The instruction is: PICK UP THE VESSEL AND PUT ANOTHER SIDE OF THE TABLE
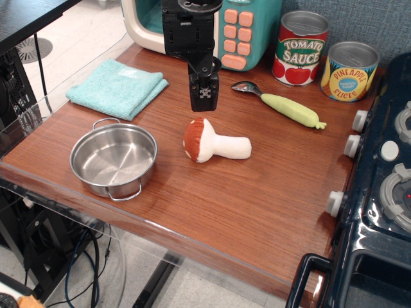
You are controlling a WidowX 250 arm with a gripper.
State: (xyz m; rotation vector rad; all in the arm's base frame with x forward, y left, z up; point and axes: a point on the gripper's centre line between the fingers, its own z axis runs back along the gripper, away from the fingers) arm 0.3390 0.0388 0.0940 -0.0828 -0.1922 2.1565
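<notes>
The pot (113,159) sat near the front left corner of the table (257,199), empty and upright, one wire handle toward the front edge, the other toward the cloth (117,86); the gripper (204,104) hung above the mushroom (214,142), well apart from the pot, holding nothing, its fingers apparently close together; the rim was judged the best place to be gripped, the fingers first being opened and lowered astride the wall.
</notes>
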